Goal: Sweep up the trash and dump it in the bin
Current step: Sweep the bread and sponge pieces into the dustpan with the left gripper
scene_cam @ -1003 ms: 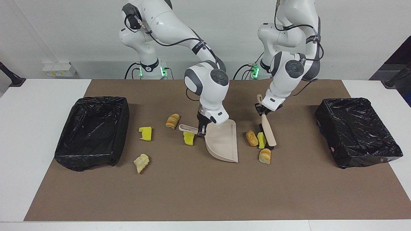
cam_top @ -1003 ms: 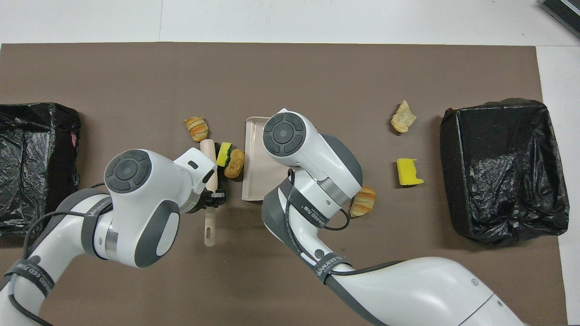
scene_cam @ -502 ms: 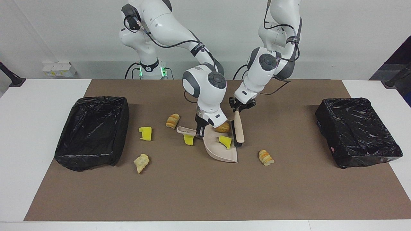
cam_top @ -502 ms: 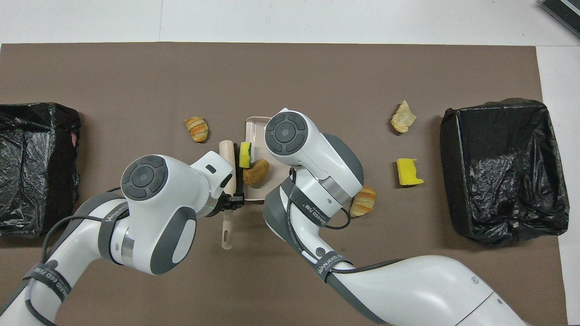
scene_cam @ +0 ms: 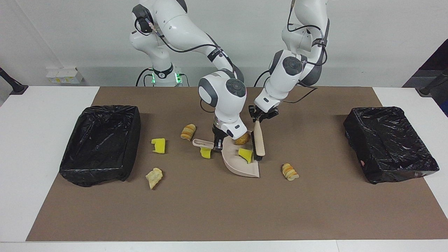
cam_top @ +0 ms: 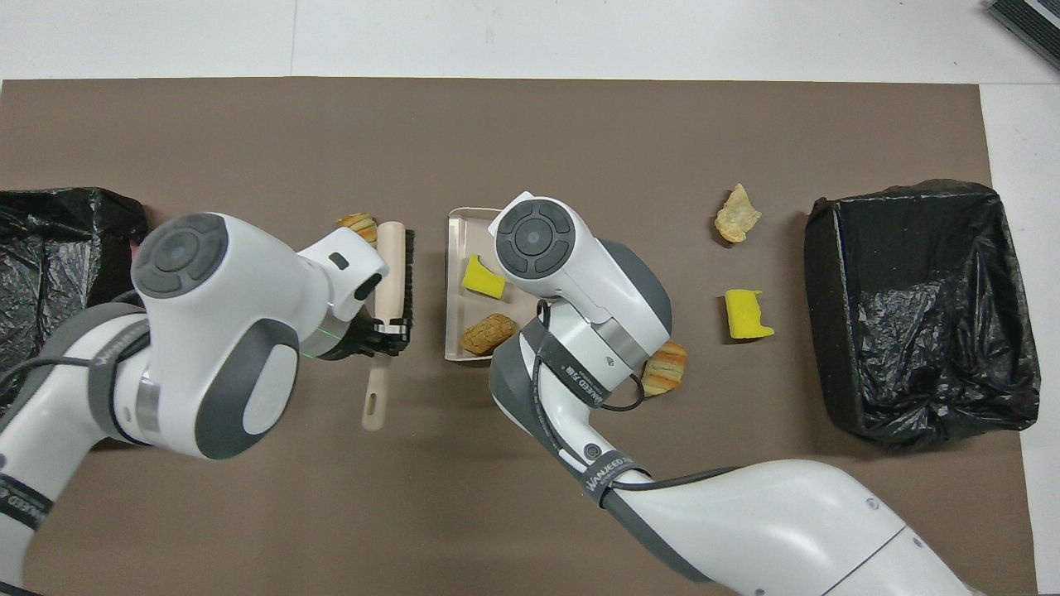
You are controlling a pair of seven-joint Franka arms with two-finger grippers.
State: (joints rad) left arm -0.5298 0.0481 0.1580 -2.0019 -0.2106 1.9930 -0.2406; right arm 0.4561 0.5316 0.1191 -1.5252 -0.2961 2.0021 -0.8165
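Dustpan [scene_cam: 243, 159], handle clamped in right gripper [scene_cam: 217, 142], now holds 2 scraps, yellow wedge [cam_top: 482, 279] and brown lump [cam_top: 489, 332], swept in by brush [scene_cam: 259, 141] gripped by left gripper [scene_cam: 260, 116]; striped scrap [scene_cam: 289, 171] and 4 others await on mat.

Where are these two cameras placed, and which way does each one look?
Facing view: high across the table, looking at both robots; whole arms and bases show, right gripper on the dustpan, left gripper on the brush.
Overhead view: above the robots' end, looking steeply down; arms enter from the bottom.
Shared, half a turn apart: dustpan, brush, scattered trash, two black bins.
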